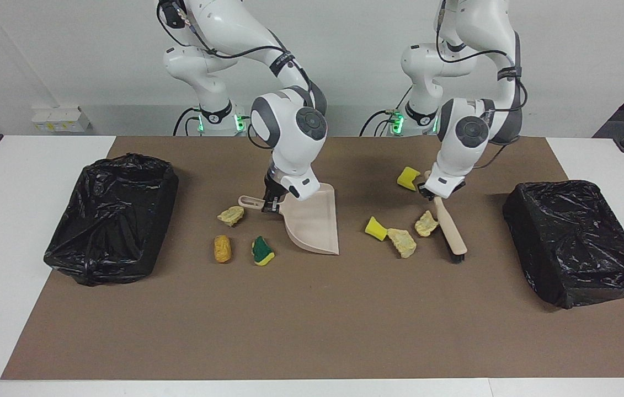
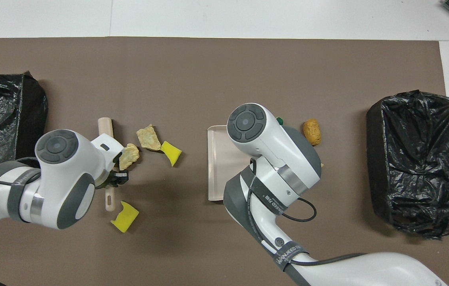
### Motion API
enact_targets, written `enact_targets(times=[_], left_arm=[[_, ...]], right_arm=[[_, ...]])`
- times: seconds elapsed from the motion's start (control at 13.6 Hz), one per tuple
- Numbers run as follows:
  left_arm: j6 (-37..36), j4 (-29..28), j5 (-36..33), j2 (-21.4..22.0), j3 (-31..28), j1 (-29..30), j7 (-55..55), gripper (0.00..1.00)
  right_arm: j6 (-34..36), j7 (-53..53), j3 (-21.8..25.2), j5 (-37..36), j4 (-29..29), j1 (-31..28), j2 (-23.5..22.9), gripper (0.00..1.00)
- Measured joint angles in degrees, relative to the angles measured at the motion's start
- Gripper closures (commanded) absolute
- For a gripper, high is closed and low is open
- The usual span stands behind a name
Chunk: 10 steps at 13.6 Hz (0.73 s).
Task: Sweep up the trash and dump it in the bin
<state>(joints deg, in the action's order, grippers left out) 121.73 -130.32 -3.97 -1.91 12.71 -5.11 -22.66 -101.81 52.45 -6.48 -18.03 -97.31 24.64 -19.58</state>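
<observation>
While each tool grips brush (image 1: 451, 227) or dustpan (image 1: 314, 220), black bins (image 1: 110, 218) flank them.

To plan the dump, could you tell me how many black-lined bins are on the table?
2: one bin at the right arm's end, the other bin at the left arm's end; none seems hidden.

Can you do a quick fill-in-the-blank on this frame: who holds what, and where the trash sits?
1. The left gripper is shut on the ____.
2. The right gripper holds the ____ by its handle.
3. The green-and-yellow sponge lies on the mat beside the orange-brown ____.
4. Each black-lined bin holds ____ of the trash pieces.

Missing words: brush; dustpan; lump; none
</observation>
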Motion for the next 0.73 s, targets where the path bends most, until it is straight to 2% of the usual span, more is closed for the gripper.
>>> enact_targets(times=[0.37, 0.73], left_arm=[[2.58, 0.06, 1.02, -0.18, 10.41, -0.62, -5.2, 1.0], [5.54, 0.03, 8.73, -0.65, 19.56, -0.66, -7.7, 1.0]], right_arm=[[-1.9, -0.26, -0.08, 1.68, -0.36, 0.08, -0.01, 1.0], [-1.92, -0.85, -0.08, 2.34, -0.42, 0.12, -0.01, 1.0]])
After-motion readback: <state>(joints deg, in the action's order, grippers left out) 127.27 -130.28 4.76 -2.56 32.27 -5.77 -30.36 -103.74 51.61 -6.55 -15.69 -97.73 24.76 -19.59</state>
